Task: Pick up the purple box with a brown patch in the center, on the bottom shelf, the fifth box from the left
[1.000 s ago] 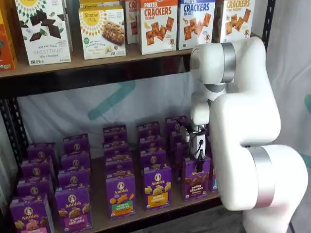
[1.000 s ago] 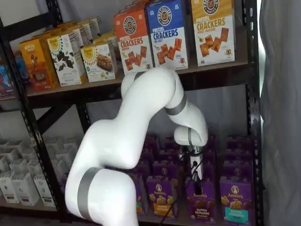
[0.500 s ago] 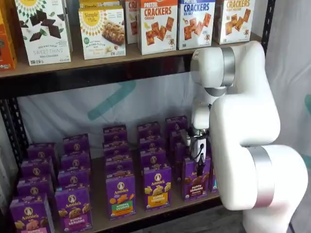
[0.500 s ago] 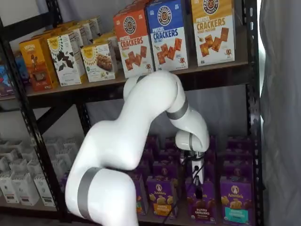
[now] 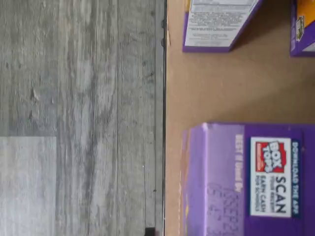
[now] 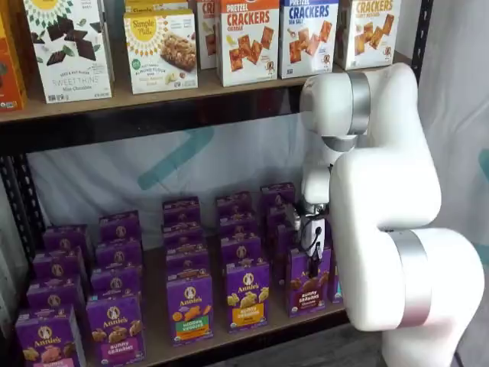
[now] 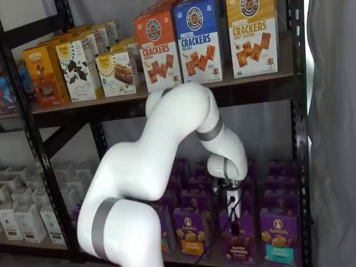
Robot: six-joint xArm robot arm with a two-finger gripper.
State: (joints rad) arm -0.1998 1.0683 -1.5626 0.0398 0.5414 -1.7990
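The purple box (image 6: 308,289) with the brown "bunny grahams" panel stands upright at the front of the bottom shelf (image 6: 221,336), and it also shows in a shelf view (image 7: 240,250). My gripper (image 6: 312,264) hangs straight above it, its black fingers down at the box's top edge. It also shows in a shelf view (image 7: 234,225). The fingers are too small and side-on to show a gap or a grip. In the wrist view a purple box top (image 5: 246,182) with a Box Tops label lies close below on the tan board (image 5: 221,88).
A purple box with a yellow panel (image 6: 247,294) and one with a green panel (image 6: 189,308) stand to the left. A teal-panelled box (image 7: 278,239) stands to the right. Rows of purple boxes sit behind. Cracker boxes (image 6: 248,38) fill the higher shelf. Grey floor (image 5: 78,118) lies beyond the rail.
My gripper has barely moved, and its fingers are still at the top of the brown-panelled box. The boxes have not moved.
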